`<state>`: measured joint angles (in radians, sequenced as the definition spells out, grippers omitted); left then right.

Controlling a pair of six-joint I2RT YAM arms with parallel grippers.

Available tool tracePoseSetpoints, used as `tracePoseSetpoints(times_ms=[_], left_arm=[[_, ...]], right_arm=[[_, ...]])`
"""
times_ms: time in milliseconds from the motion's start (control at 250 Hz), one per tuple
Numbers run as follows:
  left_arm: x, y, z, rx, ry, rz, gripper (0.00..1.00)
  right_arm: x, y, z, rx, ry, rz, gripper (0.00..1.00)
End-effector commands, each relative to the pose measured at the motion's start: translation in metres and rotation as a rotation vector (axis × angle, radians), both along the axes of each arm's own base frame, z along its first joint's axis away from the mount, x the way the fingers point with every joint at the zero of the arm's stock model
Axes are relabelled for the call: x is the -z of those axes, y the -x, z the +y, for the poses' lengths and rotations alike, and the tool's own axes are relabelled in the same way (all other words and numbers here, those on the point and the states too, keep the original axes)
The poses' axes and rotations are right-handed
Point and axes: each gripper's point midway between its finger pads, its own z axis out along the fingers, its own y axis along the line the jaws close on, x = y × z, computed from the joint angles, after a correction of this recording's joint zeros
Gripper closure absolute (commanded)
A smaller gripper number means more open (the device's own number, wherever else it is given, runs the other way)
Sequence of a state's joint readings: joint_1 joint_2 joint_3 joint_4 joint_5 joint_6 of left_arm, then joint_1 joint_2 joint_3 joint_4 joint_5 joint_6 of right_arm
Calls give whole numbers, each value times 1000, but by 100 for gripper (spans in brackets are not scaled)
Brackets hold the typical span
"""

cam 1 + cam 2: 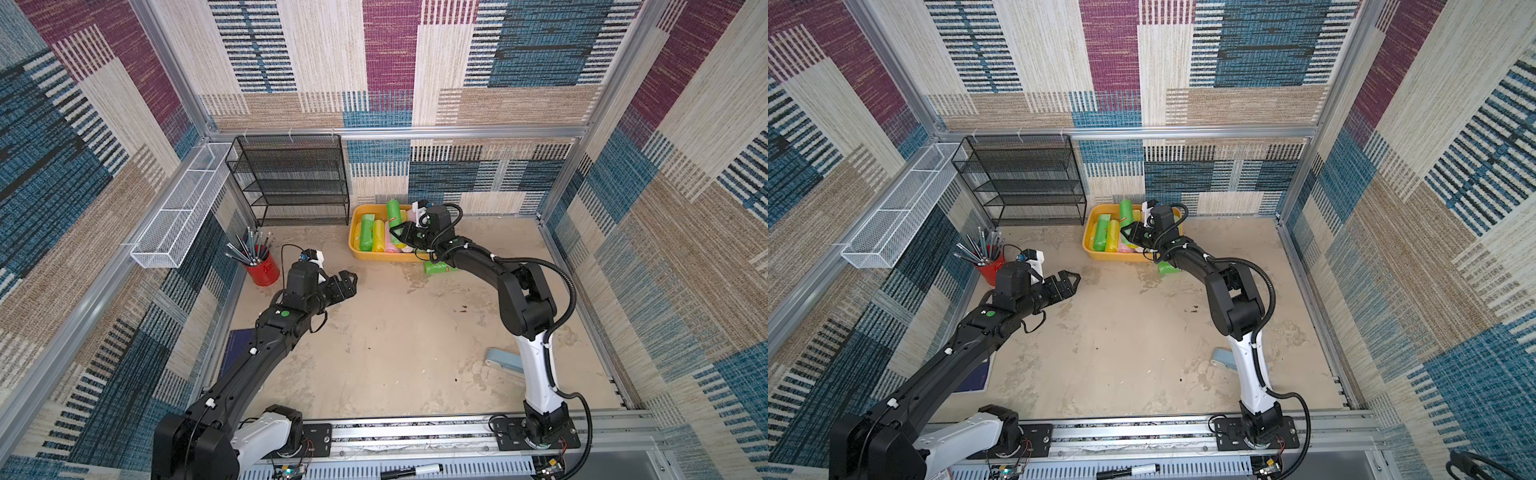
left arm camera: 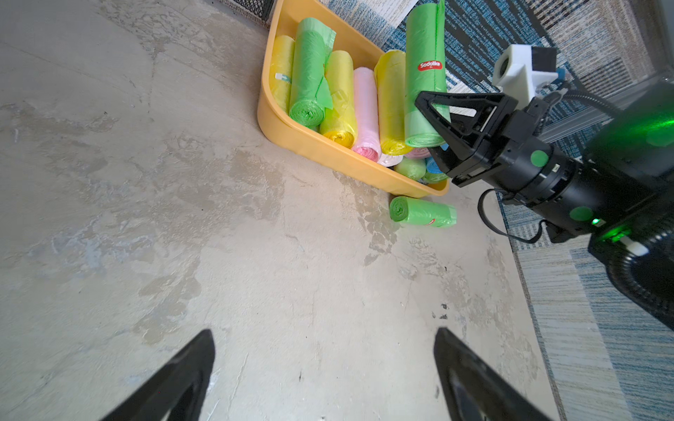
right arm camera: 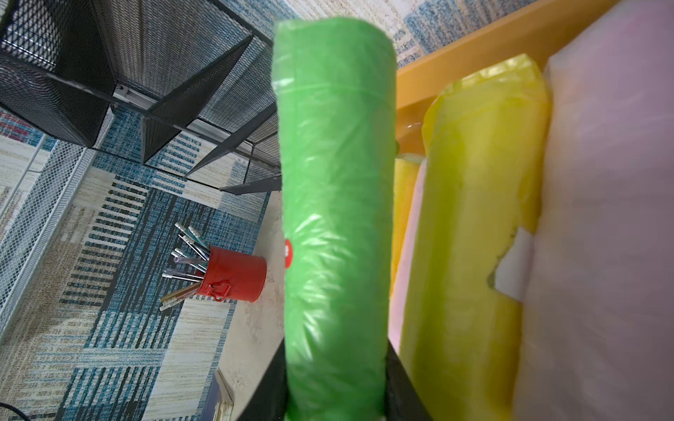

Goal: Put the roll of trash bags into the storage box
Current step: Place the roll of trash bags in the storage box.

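Top views, table centre as dial.

- Box (image 1: 358, 252) (image 1: 1091, 249): at 12 o'clock, against the back wall, just right of the rack (image 1: 291, 183). Stored rolls (image 2: 339, 94) in green, yellow and pink lie side by side inside, filling most of it.
- Right gripper (image 1: 397, 232) (image 2: 425, 125): over the box's right half, jaws pinching the near end of the green roll (image 1: 392, 212) (image 2: 425, 54) (image 3: 335, 182).
- The roll is held nearly level, its far end toward the back wall. A red label shows on its side. Its near end is over the stored rolls; I cannot tell whether it touches them.
- In the right wrist view, a yellow roll (image 3: 481, 218) and a pink one lie just beside the held roll.
- Loose roll (image 1: 438, 267) (image 2: 423, 211): green, lying flat on the table (image 1: 395, 332) outside the box, near the box's 5 o'clock corner and under the right arm.
- Left gripper (image 1: 351, 284) (image 2: 324, 333): at 10 o'clock, jaws spread wide with nothing between them, pointing toward 1 o'clock, well apart from the box.
- Red cup (image 1: 262, 268) of pens: at 10 o'clock, near the left wall. White basket (image 1: 178, 216) hangs on that wall.
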<state>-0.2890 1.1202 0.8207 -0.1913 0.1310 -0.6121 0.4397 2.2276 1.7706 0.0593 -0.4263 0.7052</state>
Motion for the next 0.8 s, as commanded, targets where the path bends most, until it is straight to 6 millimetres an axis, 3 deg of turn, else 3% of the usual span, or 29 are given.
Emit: tracePoseSetpoints(times_ms=[0,188,436,644,796], left_arm=[[-4,-6,5,-24,-31,-17,5],[-13,-9,4,-15,-27,-24,5],[-8,-5,5,-14,-35,-11,5],[-8,-4,5,-15,-31,-15,5],[-10,-2,6,-15,-33,-16,5]], right_arm=[[-4,-9,4,31,54,-32,80],[11,-22,12,60,143,7,80],[27,-34,14,111,208,35,80],[42,-33,20,92,219,84,70],[35,-33,18,101,215,75,64]])
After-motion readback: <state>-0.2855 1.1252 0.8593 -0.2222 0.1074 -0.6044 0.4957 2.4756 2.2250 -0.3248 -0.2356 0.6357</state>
